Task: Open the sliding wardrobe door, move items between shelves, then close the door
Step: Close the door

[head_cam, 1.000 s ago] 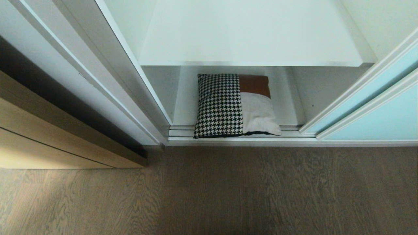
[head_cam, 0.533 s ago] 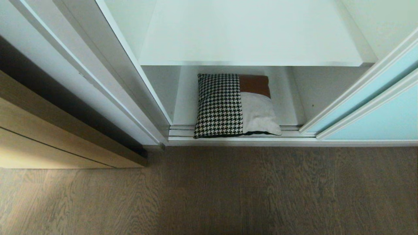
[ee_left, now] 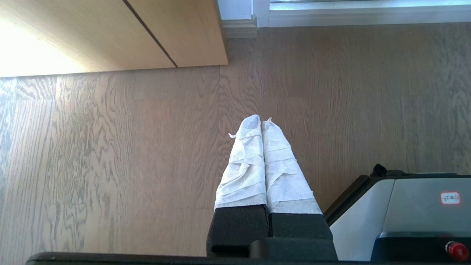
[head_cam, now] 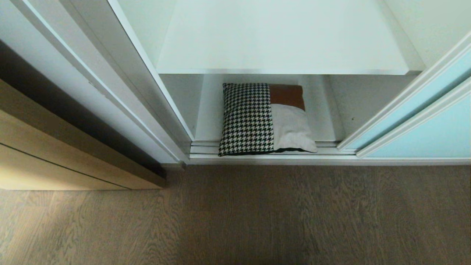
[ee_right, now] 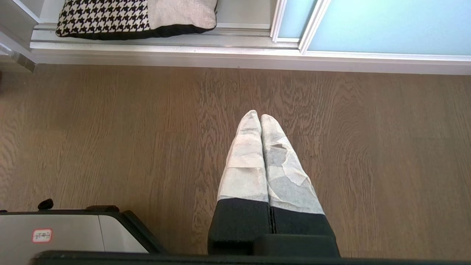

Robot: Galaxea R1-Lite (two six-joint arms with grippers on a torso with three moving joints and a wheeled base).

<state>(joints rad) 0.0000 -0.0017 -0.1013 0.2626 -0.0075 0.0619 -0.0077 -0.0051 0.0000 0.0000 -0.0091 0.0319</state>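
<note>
Door (head_cam: 434, 121) slid aside so cushion (head_cam: 263, 119) on bottom shelf (head_cam: 209, 114) is reachable; my left tool (ee_left: 261, 123) and right tool (ee_right: 255, 117) hang together over floor (head_cam: 257, 213), empty.

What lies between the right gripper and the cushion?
In the right wrist view, bare wooden floor, then the wardrobe's silver bottom track, separate the shut right gripper from the cushion. Nothing else lies there.
</note>
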